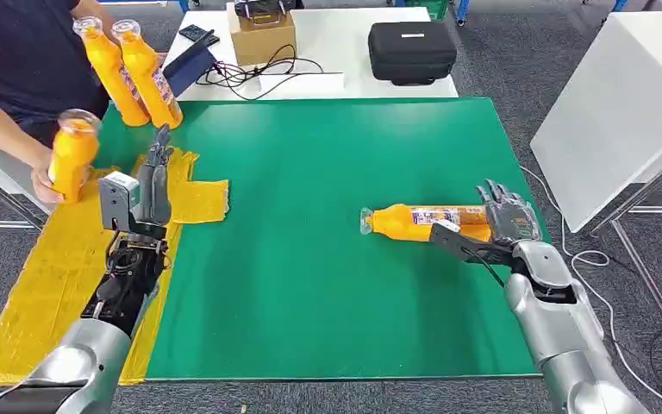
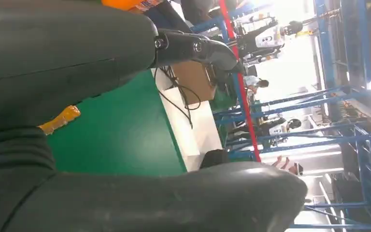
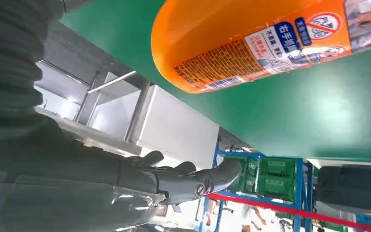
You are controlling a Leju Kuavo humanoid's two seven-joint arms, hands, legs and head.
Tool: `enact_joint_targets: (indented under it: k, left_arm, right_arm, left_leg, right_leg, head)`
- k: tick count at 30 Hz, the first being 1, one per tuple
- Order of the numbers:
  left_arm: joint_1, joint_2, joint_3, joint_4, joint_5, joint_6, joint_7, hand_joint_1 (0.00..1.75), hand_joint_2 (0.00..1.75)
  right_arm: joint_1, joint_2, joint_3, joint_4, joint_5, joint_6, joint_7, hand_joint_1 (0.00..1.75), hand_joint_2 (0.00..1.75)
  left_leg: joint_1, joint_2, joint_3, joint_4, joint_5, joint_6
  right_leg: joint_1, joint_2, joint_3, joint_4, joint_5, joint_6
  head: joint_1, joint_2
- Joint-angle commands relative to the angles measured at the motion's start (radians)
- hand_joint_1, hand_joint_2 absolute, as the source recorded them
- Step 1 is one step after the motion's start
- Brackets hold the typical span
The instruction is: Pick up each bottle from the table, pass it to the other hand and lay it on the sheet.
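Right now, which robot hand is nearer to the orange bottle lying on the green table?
Right. The right robot hand is at the base end of the lying bottle, fingers apart and not clearly gripping it. The left robot hand is far across the table, over the yellow sheet.

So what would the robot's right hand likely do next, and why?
Probably close around the bottle lying on the green table. The right hand sits at the bottle's base with fingers apart, not gripping it yet, while the left hand waits over the yellow sheet.
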Motion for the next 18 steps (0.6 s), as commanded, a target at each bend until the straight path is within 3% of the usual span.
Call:
enact_joint_targets:
  k: [1, 6, 18]
  left_arm:
    - [-0.052, -0.001, -0.022, 0.073, 0.011, -0.005, 0.004, 0.0, 0.0]
    - [-0.045, -0.012, -0.01, 0.055, 0.011, -0.008, 0.004, 0.0, 0.0]
    - [-0.061, -0.025, -0.034, 0.055, 0.015, -0.03, 0.004, 0.0, 0.0]
  right_arm:
    - [-0.081, -0.01, 0.0, 0.135, -0.006, 0.008, -0.003, 0.0, 1.75]
    - [-0.136, -0.031, 0.012, 0.298, -0.037, 0.037, -0.021, 0.0, 1.75]
    - [-0.267, 0.018, 0.049, 0.575, -0.026, 0.056, -0.007, 0.0, 1.75]
  left_leg:
    - [0.001, 0.0, 0.002, 0.001, -0.001, 0.0]
    - [0.001, -0.001, 0.001, 0.001, -0.001, 0.0]
    - [0.001, 0.001, 0.002, 0.001, -0.002, -0.001]
  right_leg:
    - [0.0, -0.002, 0.002, 0.0, -0.001, 0.001]
    - [0.001, -0.002, 0.002, -0.001, 0.0, 0.001]
    - [0.0, 0.0, 0.003, 0.0, -0.001, 0.002]
  head:
    - [0.0, 0.0]
    - [0.0, 0.0]
    - [0.0, 0.0]
